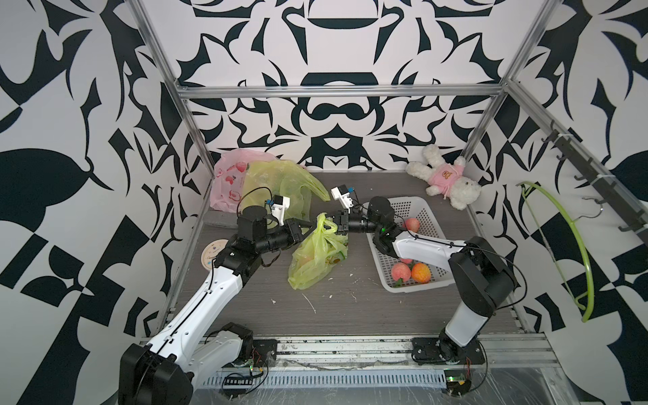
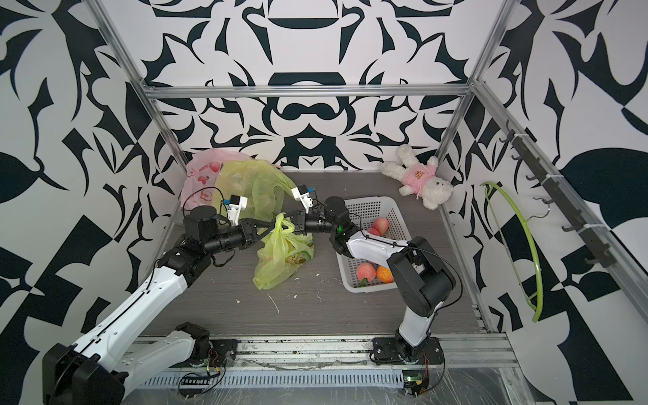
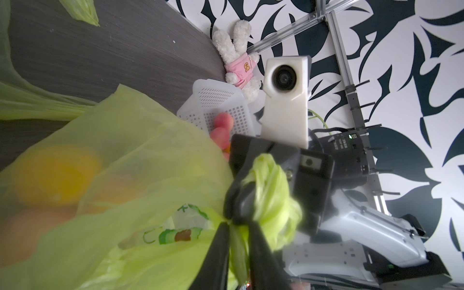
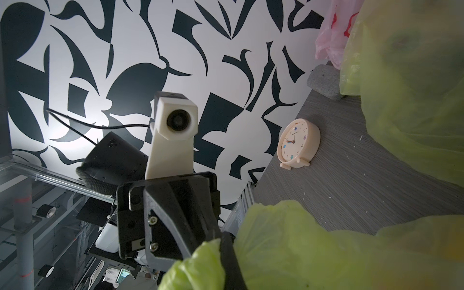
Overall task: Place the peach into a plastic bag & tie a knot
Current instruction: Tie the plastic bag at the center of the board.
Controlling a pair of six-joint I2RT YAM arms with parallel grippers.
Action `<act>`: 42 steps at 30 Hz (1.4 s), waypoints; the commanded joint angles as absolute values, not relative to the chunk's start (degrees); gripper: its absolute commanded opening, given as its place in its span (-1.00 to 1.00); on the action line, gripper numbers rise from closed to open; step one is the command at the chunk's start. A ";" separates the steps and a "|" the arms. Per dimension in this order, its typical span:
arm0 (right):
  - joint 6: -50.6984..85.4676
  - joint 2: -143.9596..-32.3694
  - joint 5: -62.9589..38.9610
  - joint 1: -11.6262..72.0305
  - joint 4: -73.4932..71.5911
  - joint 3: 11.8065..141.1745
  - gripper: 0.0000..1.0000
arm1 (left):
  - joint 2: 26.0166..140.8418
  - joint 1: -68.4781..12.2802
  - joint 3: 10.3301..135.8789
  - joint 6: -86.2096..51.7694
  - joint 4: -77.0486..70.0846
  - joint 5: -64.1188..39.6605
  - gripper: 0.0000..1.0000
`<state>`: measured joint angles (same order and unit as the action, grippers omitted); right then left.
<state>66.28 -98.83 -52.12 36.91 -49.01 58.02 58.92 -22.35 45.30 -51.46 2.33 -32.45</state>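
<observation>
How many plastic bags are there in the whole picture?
3. A small green bag sits in the middle. A big green bag lies at the back left. A pink bag is right behind it. That back pile may hide more.

- The green bag is thin, shiny, crinkly plastic.
- The table looks like dull gray wood.
- The basket is smooth white plastic.
- The bunny behind the basket is fluffy cloth.
</observation>
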 commanded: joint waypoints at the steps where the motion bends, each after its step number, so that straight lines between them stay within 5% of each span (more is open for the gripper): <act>1: 65.13 -97.32 -53.35 37.35 -50.27 60.56 -1.00 | 59.39 -22.23 46.20 -51.19 0.62 -33.29 -0.68; 6: 64.18 -97.12 -53.61 37.33 -48.43 60.84 -1.00 | 59.22 -22.18 45.80 -50.88 1.38 -32.95 -1.00; 9: 60.09 -95.83 -53.47 37.18 -41.32 61.30 -1.00 | 58.90 -22.21 46.12 -49.62 2.93 -31.53 -1.00; 14: 45.46 -89.14 -48.13 35.89 -18.41 61.24 -0.32 | 57.66 -22.13 46.23 -47.51 4.21 -29.32 -1.00; 20: 34.05 -79.81 -41.17 33.91 -0.06 61.86 0.01 | 57.94 -22.11 46.23 -46.85 4.13 -29.28 -1.00; 30: 31.97 -68.85 -32.80 37.78 13.35 64.03 0.07 | 57.79 -22.14 46.15 -46.85 3.69 -29.71 -1.00; 42: 32.65 -75.74 -31.65 44.29 11.65 69.53 0.12 | 57.39 -22.12 45.78 -46.85 3.43 -30.11 -1.00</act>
<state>33.50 -75.07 -33.19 44.10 12.60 66.59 58.46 -22.24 45.30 -47.94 3.88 -29.61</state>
